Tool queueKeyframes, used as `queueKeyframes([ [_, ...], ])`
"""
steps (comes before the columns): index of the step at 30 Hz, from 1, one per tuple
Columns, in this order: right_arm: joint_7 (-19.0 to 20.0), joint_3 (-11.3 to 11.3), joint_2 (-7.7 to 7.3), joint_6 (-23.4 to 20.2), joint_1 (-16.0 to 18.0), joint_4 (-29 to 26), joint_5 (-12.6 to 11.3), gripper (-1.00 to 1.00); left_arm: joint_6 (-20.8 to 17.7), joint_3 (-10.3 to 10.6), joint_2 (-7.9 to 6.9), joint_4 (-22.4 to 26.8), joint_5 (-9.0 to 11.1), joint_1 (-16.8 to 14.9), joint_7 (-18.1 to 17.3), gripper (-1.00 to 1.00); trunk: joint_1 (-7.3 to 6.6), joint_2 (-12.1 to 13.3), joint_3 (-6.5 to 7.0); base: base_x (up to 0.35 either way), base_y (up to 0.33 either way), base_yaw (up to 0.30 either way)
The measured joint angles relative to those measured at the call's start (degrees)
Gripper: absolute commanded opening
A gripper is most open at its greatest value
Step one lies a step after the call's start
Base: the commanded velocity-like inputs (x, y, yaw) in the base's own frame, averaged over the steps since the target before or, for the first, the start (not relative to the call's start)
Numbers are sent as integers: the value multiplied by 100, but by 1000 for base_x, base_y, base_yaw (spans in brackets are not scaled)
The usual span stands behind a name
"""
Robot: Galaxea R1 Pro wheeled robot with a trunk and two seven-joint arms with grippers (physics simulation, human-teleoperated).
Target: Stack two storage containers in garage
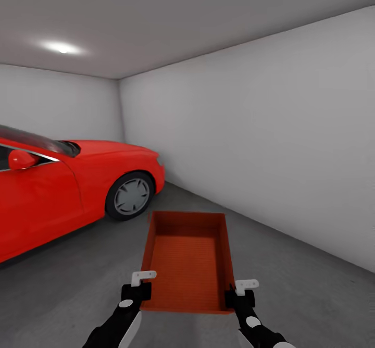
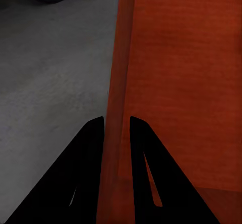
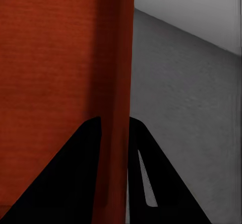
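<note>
One red-orange storage container [image 1: 190, 257] is in view, open-topped and with nothing inside it; its ribbed bottom and smooth walls are bare. It is held between the two arms in front of the robot, with the dark grey concrete floor [image 1: 291, 280] of the garage beneath it. Whether it rests on that floor or is held above it cannot be told.

The left gripper [image 1: 144, 290] is at the container's near left corner. In the left wrist view its jaws [image 2: 117, 133] straddle the left wall, one finger outside and one inside, pinching the wall between them. The right gripper [image 1: 237, 296] is at the near right corner, and the right wrist view shows the same hold there [image 3: 115, 133]: the jaws are pressed onto the right wall, one finger on each face.

One red car [image 1: 67, 181] stands to the left, its front wheel [image 1: 130, 196] just beyond the container's far left corner. A plain white wall [image 1: 271, 139] runs along the right side and meets another white wall behind the car.
</note>
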State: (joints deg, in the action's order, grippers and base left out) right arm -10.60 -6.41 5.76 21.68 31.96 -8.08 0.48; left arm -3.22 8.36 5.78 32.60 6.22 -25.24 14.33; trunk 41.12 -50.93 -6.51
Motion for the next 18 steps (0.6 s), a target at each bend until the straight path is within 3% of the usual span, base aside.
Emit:
queueKeyframes([
  [6, -3, -7, 2, 1, 0, 1, -8, -100, 0, 1, -1, 1, 0, 0, 1, -100, 0, 0, -26, 321, 129, -228],
  [18, -8, -5, 4, 11, 1, 2, -6, -100, 0, 1, -2, 12, -2, 1, 3, -100, 0, 0, -31, 321, 129, -20],
])
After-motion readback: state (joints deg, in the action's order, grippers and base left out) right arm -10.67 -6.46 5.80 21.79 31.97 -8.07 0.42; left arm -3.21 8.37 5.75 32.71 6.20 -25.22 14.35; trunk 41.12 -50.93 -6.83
